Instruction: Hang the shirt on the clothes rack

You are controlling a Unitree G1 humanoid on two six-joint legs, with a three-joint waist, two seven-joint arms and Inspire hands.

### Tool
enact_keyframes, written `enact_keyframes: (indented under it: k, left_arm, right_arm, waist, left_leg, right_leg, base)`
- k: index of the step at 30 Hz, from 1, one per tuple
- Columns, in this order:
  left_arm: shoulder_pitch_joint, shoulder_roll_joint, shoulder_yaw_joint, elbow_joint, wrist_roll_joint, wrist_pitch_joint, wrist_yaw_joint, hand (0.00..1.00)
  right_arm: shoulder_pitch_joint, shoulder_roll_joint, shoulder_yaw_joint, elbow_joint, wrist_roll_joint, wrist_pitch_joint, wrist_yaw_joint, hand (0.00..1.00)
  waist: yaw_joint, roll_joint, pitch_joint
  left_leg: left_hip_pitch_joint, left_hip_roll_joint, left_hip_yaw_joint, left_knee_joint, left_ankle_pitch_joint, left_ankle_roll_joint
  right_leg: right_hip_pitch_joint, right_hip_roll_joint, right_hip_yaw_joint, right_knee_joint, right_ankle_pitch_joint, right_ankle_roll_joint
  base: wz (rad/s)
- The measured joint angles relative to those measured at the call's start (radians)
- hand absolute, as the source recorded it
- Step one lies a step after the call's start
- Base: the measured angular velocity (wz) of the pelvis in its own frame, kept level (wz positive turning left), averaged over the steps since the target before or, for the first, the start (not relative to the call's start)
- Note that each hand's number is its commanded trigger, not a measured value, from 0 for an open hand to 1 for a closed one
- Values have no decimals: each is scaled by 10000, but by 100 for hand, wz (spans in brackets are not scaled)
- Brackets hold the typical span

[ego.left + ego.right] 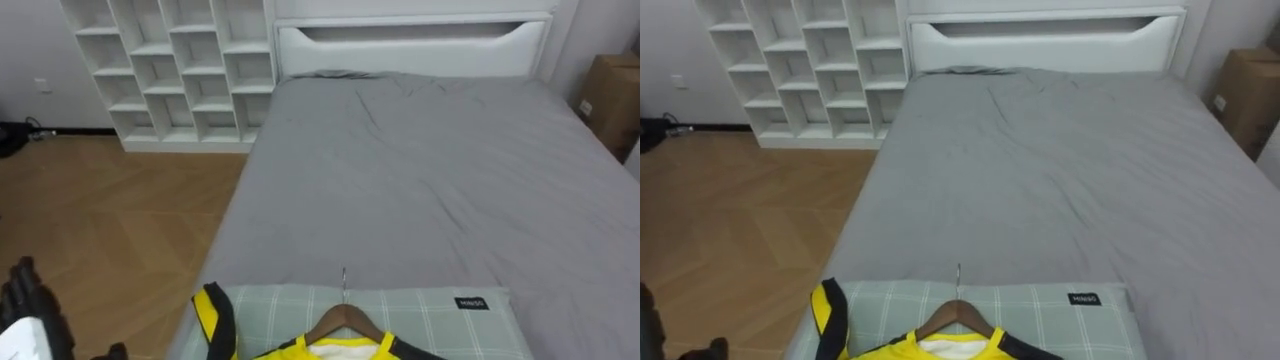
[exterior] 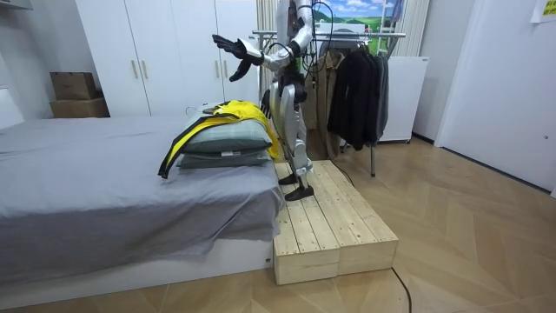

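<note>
The left hand point(image 1: 28, 300) is hovering open and empty beside the bed point(image 1: 420, 170). The jersey point(image 1: 212, 318) on its hanger point(image 1: 345, 320) is lying on the pillow point(image 1: 430, 320).

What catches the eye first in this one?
A bright yellow garment on a wooden hanger lies on a green checked pillow at the foot of the grey bed. In the room view the robot stands on a wooden platform, its left hand raised, fingers spread.

Left hand point(image 1: 30, 300) held out forward, fingers loosely spread.
</note>
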Motion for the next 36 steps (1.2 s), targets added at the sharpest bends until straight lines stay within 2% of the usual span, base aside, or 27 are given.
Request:
enact_keyframes:
  k: [5,12,19,25,29,36]
  left_arm:
    - [-3,-2,-178,0,273,349,-241,0]
    - [-1,-10,-514,-461,275,427,-643,0]
    - [-113,-7,-827,-630,273,435,-1256,0]
    - [-119,-4,-1291,-631,282,487,-1766,0]
    - [-165,1,-1639,-623,227,607,-2107,0]
    - [-411,-59,-2157,-625,697,699,-2568,0]
  right_arm:
    - [-19,4,0,82,141,18,120,0]
    - [-157,-5,80,520,695,17,394,0]
    - [-249,-56,89,817,927,12,672,0]
    - [-308,-208,75,825,897,8,869,0]
    - [-307,-210,121,824,909,9,871,0]
    - [-316,-206,122,793,909,2,861,0]
  waist:
    - [-250,-76,37]
    - [-309,-200,113]
    - [-381,-138,88]
    - [-562,65,13]
    - [-773,69,63]
    - [-893,21,123]
  left_leg:
    - [20,-2,6,-39,0,0]
    - [21,9,33,-49,0,0]
    - [20,5,39,-35,0,2]
    - [41,28,148,-40,0,2]
    - [153,31,165,-42,1,1]
    - [177,76,220,-55,-1,-2]
  right_leg:
    - [24,-2,16,-21,0,0]
    - [7,-2,82,-21,0,0]
    - [2,-10,86,-19,3,-3]
    - [-8,-15,116,-9,11,-11]
    - [128,-9,80,-20,15,-17]
    - [125,14,149,-27,15,-17]
  base:
    - [-1]
    - [0]
    - [0]
    - [-2]
    - [0]
    - [0]
